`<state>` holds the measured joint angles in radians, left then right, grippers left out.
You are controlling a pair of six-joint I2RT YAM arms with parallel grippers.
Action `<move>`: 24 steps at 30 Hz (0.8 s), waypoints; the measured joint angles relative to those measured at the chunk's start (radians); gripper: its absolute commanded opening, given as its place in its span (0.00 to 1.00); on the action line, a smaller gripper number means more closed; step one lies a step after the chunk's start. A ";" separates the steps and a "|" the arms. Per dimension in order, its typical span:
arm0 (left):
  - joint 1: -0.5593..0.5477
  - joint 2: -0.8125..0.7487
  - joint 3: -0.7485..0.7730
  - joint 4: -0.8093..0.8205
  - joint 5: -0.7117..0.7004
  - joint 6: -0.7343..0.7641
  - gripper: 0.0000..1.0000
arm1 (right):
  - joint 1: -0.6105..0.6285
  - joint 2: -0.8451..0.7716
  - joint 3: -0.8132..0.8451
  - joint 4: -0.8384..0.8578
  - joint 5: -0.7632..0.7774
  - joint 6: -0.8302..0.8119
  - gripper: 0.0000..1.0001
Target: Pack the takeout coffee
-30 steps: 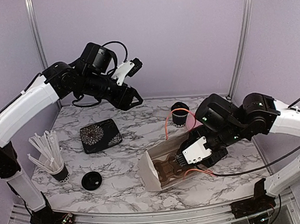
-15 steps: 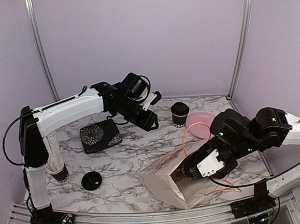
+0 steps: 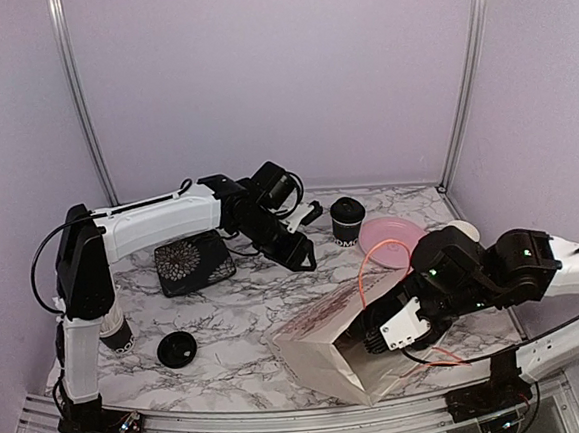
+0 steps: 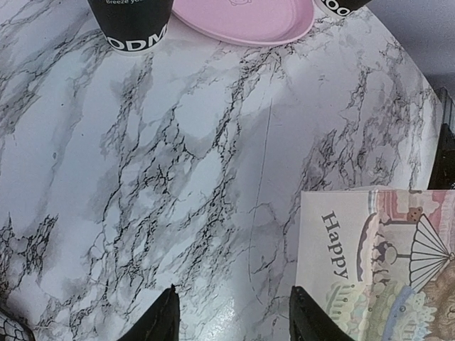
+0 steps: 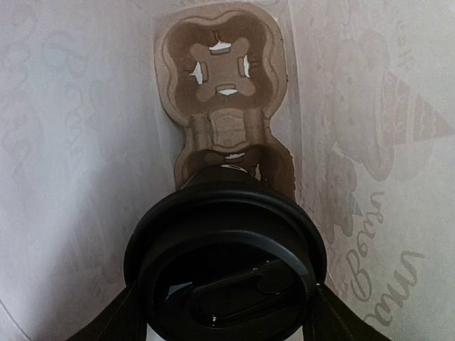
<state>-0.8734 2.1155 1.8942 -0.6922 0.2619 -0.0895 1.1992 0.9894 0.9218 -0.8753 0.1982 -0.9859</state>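
Note:
My right gripper [image 3: 372, 336] reaches into the mouth of a printed paper bag [image 3: 326, 359] lying on its side. In the right wrist view it [image 5: 222, 321] is shut on a black lidded coffee cup [image 5: 224, 259], held over a brown cardboard cup carrier [image 5: 222, 85] inside the bag. A second lidded black cup [image 3: 348, 221] stands at the back; it also shows in the left wrist view [image 4: 132, 25]. My left gripper [image 3: 299, 253] hovers open and empty over bare marble [image 4: 234, 317], left of the bag [image 4: 377, 263].
A pink plate [image 3: 392, 239] lies behind the bag, with an open black cup [image 3: 460, 231] beyond it. A black floral tray [image 3: 195, 261] sits at left. A loose black lid [image 3: 177, 349] and the straw cup [image 3: 116, 337] are at front left.
My left arm has swung down and right, from high at the back to low over the table centre. My right gripper has gone deeper into the bag, which has shifted.

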 measured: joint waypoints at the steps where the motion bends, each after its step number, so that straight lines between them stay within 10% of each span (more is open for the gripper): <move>1: 0.000 0.004 0.000 0.000 0.009 0.000 0.53 | 0.000 0.003 -0.004 0.009 0.005 -0.003 0.51; 24: 0.000 0.063 -0.002 -0.015 0.128 0.026 0.53 | 0.002 0.020 -0.096 0.158 0.059 -0.026 0.51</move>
<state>-0.8734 2.1788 1.8927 -0.7071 0.3901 -0.0639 1.2007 1.0096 0.8257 -0.7174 0.2569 -1.0115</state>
